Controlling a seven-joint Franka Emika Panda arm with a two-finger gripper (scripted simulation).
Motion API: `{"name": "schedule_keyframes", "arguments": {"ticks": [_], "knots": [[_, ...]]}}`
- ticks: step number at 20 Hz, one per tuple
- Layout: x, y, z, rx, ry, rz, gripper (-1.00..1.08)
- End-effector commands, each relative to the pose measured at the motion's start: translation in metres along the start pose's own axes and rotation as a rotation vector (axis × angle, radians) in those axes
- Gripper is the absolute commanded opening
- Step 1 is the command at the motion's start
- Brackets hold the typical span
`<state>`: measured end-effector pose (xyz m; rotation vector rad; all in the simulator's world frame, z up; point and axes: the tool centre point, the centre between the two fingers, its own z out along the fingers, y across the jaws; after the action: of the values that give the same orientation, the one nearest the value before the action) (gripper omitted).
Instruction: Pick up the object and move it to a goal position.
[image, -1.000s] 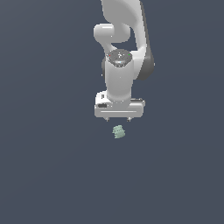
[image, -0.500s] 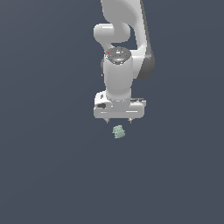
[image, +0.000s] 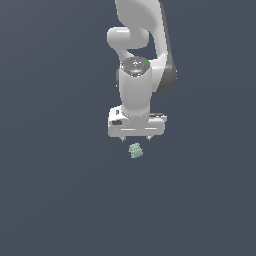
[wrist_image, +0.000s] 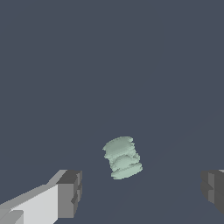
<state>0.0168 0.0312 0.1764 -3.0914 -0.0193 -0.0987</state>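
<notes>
Just below the gripper (image: 136, 138), clear of its fingers (wrist_image: 70, 192), lies the mint-green ridged lump (image: 135, 150); the jaws stand wide apart, holding nothing.

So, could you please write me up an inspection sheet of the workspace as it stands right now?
Surface: plain dark grey-blue floor, bare and uniform in both views.
Job's things: one small pale mint-green ridged object, lying on the floor below the gripper, not gripped; no goal marker seen.
Clutter: nothing seen.
Grippers: white gripper pointing down above the object, jaws open; in the wrist view the two dark fingertips stand wide apart, with the object ahead of the gap between them and untouched.
Cables: nothing seen.
Surroundings: only the white arm rising out of the top of the exterior view; nothing else seen.
</notes>
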Motion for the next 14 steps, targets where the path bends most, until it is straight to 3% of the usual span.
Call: {"name": "schedule_keyframes", "arguments": {"ticks": [1, 14], "knots": [[-0.002, 0.000, 0.007, -0.005, -0.006, -0.030, 1.00], [-0.026, -0.003, 0.069, -0.033, -0.060, -0.302, 1.00]]}}
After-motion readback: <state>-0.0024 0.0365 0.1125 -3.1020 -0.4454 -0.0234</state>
